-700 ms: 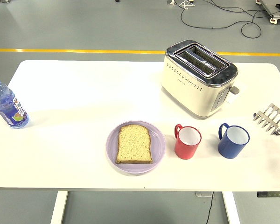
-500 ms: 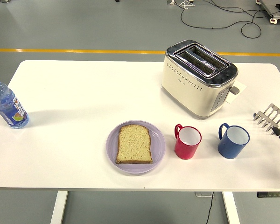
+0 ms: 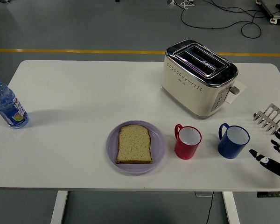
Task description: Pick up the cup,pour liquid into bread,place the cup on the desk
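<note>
On the white table (image 3: 74, 93), a bread slice (image 3: 134, 144) lies on a purple plate (image 3: 113, 140), with a red cup (image 3: 187, 142) and blue cup (image 3: 233, 141) to its right. Right hand (image 3: 275, 156) hovers beside the blue cup, fingers spread, empty. Grey floor (image 3: 84, 23) carries a yellow line (image 3: 60, 50).

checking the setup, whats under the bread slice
The bread slice lies flat on a purple plate, which sits on the white table. The plate's centre is covered.

Bread (image 3: 135, 144) lies on the plate (image 3: 113, 154), two cups (image 3: 187, 142) to its right, toaster (image 3: 199, 77) behind them.
</note>
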